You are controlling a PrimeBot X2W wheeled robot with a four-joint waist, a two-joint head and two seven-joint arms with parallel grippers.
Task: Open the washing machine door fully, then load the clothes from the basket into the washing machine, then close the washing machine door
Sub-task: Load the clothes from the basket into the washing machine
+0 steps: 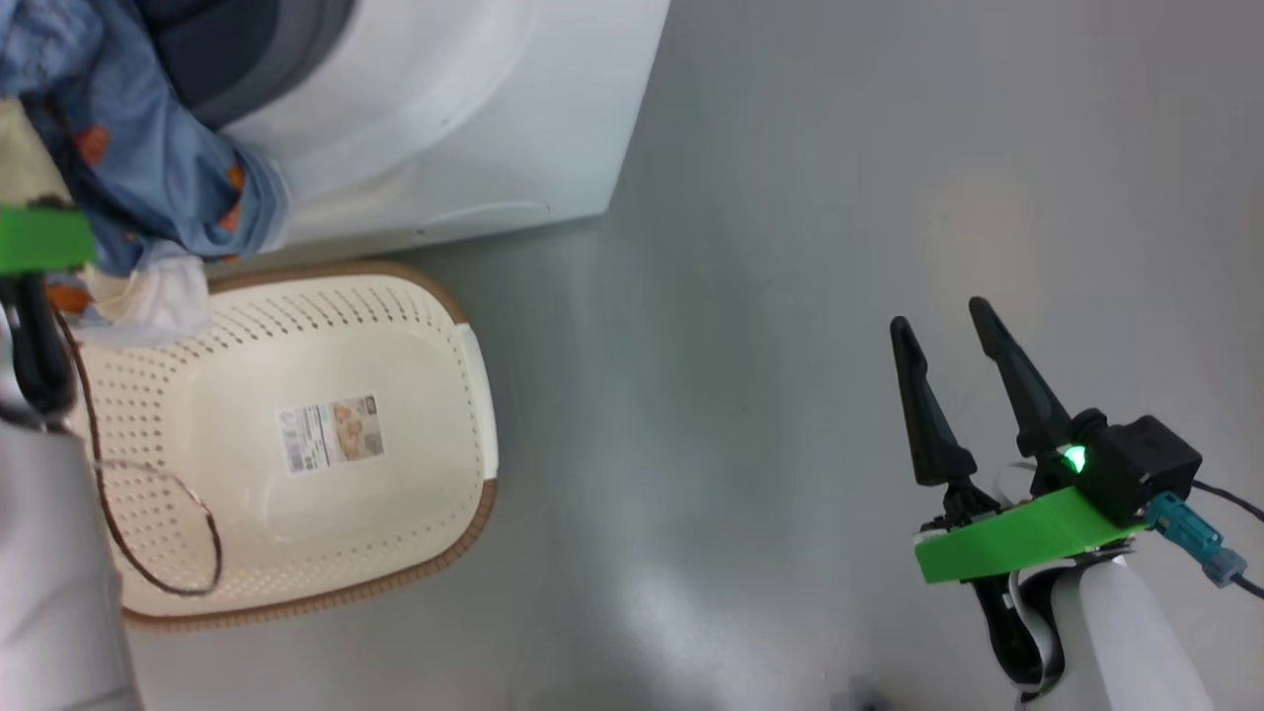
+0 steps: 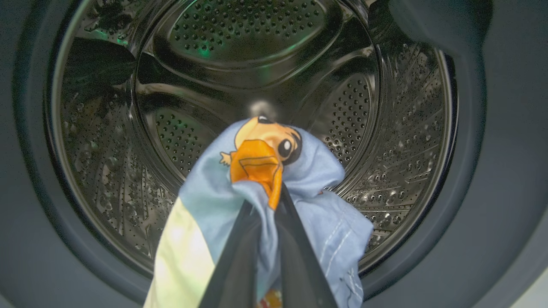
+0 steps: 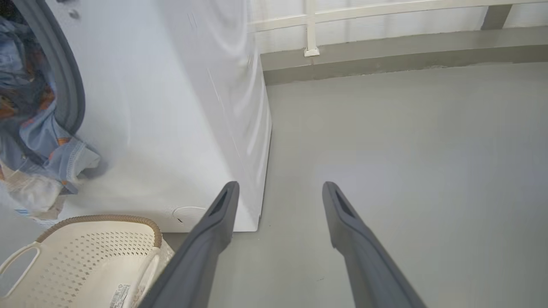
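While left gripper [image 2: 265,196] is clamped tight on clothes [image 2: 205,188], bundle hangs right at mouth of washing machine [image 1: 444,118]. Drum [image 2: 257,42] lies straight ahead along fingers' long axis, so push forward is direction needed. Cloth tail trails down outside opening, above basket [image 1: 296,533], which seems empty, though left corner is hidden by arm. Right gripper [image 1: 938,316] spread wide, holding nothing, well apart over floor [image 1: 741,346]; left arm is nearer one. Judgement: go deeper, then release.

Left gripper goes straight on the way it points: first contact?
Likely the drum back wall: the left gripper, shut on the clothes, aims through the open mouth with nothing else in line. Depth is unclear.
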